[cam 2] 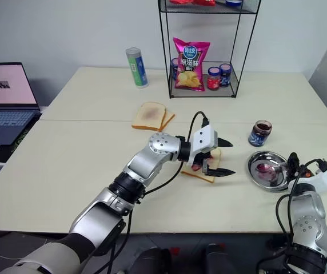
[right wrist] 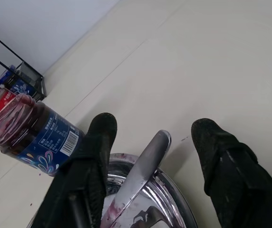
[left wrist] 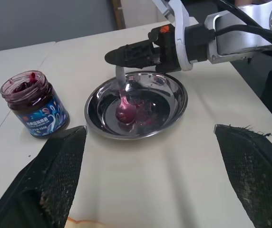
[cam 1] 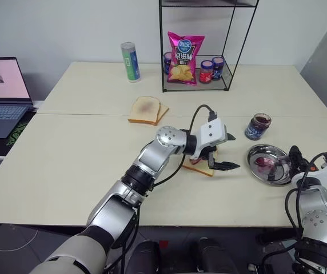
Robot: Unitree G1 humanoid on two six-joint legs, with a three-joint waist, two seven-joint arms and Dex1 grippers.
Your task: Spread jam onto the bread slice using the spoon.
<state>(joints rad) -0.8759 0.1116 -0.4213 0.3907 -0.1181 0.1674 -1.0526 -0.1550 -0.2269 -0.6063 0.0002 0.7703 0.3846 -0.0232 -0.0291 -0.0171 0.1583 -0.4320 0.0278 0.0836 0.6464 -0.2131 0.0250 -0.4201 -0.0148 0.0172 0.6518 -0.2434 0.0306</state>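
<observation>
The bread slice lies at the table's middle, partly hidden under my left gripper, which hovers over it with fingers wide open and empty. A reddish jam smear shows on the slice. The spoon rests in a round metal dish to the right, its bowl coated in jam and its handle leaning on the rim. My right gripper sits at that rim, open, with the handle's end between its fingers and apart from both.
An open jam jar stands just behind the dish. Two stacked bread slices lie further back. At the rear, a wire rack holds a chip bag and jars, with a can beside it. A laptop sits far left.
</observation>
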